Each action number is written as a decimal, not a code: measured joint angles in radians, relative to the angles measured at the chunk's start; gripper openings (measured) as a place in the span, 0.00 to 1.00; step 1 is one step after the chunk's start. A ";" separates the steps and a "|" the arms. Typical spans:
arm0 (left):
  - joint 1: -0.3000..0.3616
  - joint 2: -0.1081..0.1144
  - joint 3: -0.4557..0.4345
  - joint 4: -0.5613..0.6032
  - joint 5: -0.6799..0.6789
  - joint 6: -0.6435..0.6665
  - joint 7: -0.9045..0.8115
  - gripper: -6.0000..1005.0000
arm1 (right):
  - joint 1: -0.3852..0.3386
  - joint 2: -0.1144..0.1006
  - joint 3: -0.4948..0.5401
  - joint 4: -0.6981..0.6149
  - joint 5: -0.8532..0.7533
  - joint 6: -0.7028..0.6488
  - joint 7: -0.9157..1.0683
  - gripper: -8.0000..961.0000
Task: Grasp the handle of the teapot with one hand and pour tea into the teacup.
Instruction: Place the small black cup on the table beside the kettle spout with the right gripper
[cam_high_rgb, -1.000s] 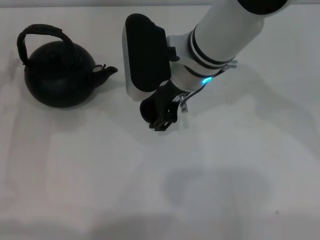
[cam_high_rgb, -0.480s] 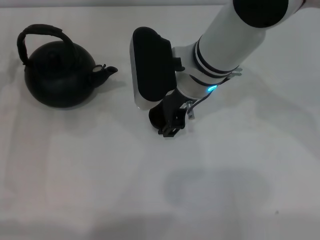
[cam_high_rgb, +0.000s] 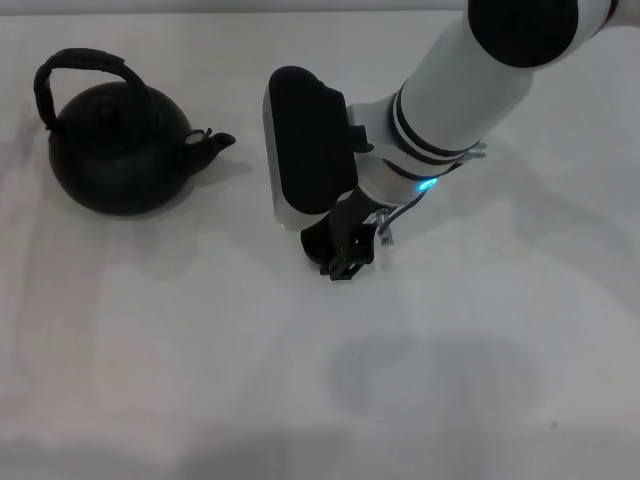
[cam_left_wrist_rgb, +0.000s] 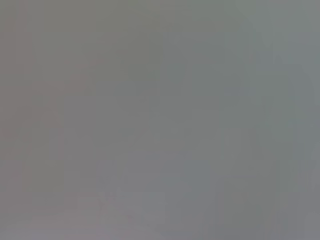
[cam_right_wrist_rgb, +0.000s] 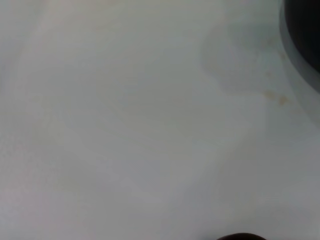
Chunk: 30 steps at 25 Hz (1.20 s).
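The teapot is sitting upright at the counter's far left, handle arching over it and spout pointing toward the right gripper. That gripper is hanging low over the counter's middle, well apart from the teapot; whether its jaws are apart is impossible to tell.

Even overhead light, soft shadows, blurred wrist views.

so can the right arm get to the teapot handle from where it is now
Probably yes: the handle arches free above the teapot, and bare table lies between it and the right tool.
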 joint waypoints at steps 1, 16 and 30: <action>0.000 0.001 0.000 0.000 0.000 0.000 0.000 0.85 | 0.000 0.000 -0.002 0.000 0.000 -0.002 0.000 0.79; 0.004 0.003 0.000 0.000 -0.001 0.010 0.000 0.85 | -0.012 0.000 0.003 0.001 -0.005 -0.026 0.000 0.85; 0.013 0.002 0.000 0.000 0.000 0.029 0.000 0.85 | -0.091 0.000 0.007 -0.041 -0.008 -0.100 -0.003 0.87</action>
